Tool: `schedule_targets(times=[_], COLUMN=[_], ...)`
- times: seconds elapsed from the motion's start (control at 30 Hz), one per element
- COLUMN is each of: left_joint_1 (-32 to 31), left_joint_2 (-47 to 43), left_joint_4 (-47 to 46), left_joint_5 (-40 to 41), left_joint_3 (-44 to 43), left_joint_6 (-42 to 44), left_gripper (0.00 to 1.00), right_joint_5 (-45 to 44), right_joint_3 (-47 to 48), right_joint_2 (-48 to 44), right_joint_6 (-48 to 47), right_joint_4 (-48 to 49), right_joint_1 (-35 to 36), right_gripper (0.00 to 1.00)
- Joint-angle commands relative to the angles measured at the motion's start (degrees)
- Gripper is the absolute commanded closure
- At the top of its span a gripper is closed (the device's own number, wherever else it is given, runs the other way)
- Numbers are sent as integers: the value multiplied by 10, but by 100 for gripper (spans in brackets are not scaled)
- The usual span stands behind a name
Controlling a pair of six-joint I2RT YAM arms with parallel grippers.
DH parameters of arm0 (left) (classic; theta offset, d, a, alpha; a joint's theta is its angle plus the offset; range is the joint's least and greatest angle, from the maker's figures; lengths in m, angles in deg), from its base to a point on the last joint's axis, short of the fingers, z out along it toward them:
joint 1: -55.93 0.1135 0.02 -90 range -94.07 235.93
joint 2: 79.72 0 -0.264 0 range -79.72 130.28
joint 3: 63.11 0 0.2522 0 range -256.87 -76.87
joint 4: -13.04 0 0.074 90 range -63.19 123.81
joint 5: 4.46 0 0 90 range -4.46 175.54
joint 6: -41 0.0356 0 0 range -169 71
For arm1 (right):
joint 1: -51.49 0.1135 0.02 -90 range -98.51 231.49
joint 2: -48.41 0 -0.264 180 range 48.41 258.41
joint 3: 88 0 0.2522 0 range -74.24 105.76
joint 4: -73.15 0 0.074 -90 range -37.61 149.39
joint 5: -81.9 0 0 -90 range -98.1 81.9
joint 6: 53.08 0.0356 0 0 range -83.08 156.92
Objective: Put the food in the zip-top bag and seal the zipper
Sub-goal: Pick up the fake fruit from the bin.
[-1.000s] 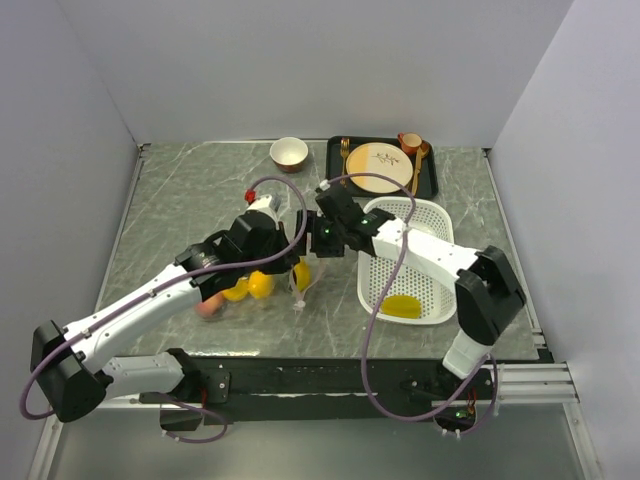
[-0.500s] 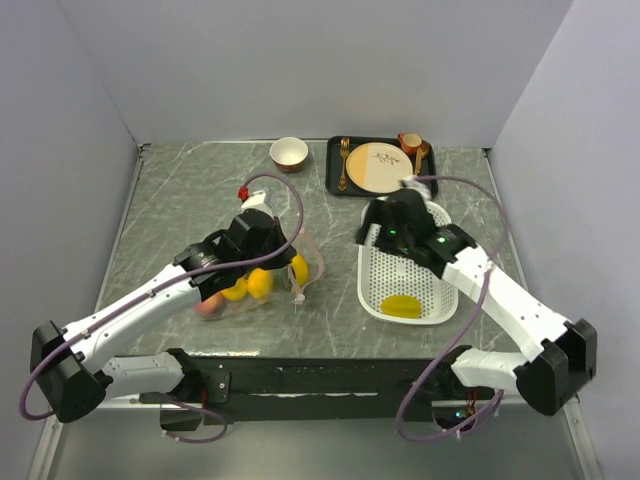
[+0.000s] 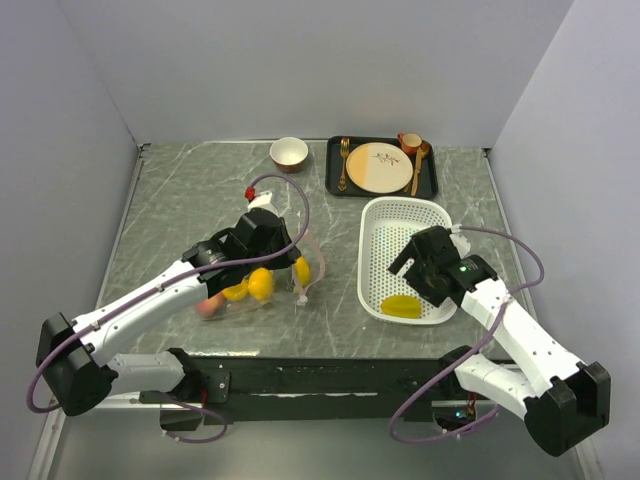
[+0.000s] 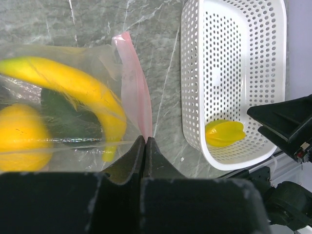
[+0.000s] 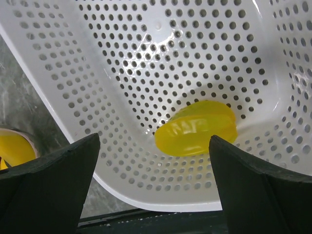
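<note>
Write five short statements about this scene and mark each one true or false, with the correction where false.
1. The left hand is shut on the zipper of the zip-top bag. True.
2. The white basket holds nothing. False: one yellow-green piece lies in it.
3. The right hand is open above the basket. True.
4. The banana lies in the basket. False: it is inside the bag.
5. In the top view, the bowl stands to the left of the black tray. True.
</note>
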Motion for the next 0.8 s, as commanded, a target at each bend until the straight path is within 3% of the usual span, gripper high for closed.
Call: schedule_targets(times=[0.0,0.77], left_joint_1=[1,1], left_joint_2=[-3,10], left_joint_4=[-24,-30], left_joint_5=[-8,-13], left_joint_3=[-12,-9], left_joint_6=[7,4], left_gripper=[99,99], right_joint_5=[-23,17], right_joint_3=[1,2], right_joint_2=[-6,137], right_joint_6=[61,26], right_joint_4=[-38,4], right_joint_1=[1,1], right_gripper=[0,0])
